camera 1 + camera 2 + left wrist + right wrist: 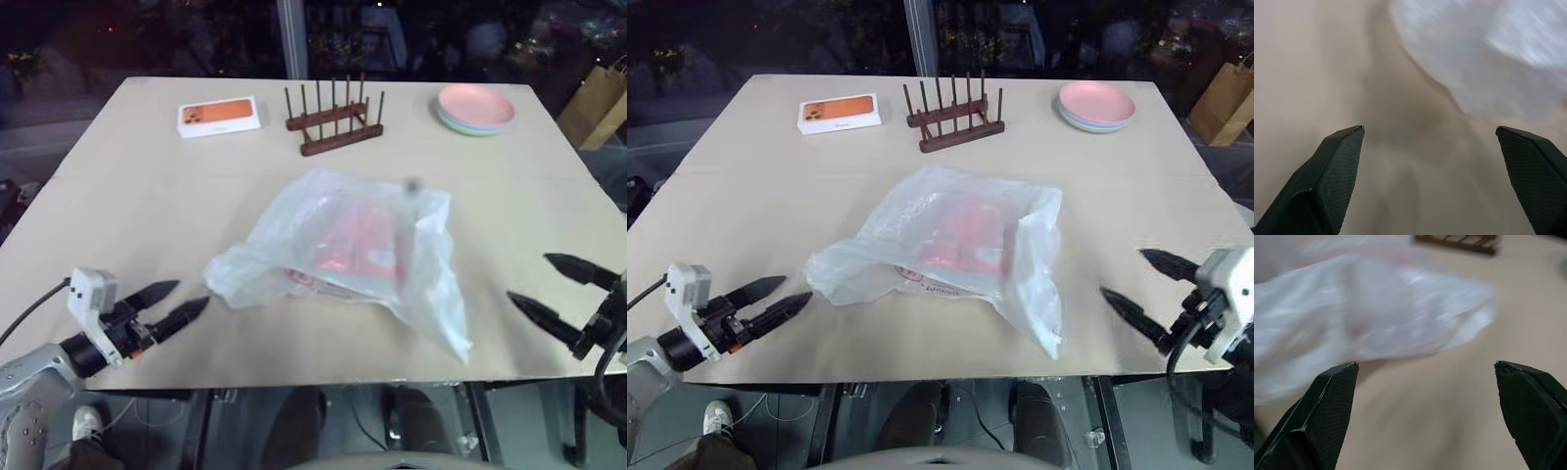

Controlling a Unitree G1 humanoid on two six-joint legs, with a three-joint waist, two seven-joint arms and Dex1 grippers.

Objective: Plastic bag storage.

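While both grippers' fingers stand spread and empty, the plastic bag (pixel 343 259) lies between them, left gripper (pixel 181 302) nearer than right gripper (pixel 554 289).

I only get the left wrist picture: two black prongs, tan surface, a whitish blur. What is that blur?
Observer: A crinkly plastic bag lying mid-table, something red showing through it.
Operator: Is anything holding it?
Observer: No. The left gripper and the right gripper sit open on either side, apart from it.
Operator: What else is on the table?
Observer: At the far side, a wooden rack, an orange-and-white box and stacked pink plates.
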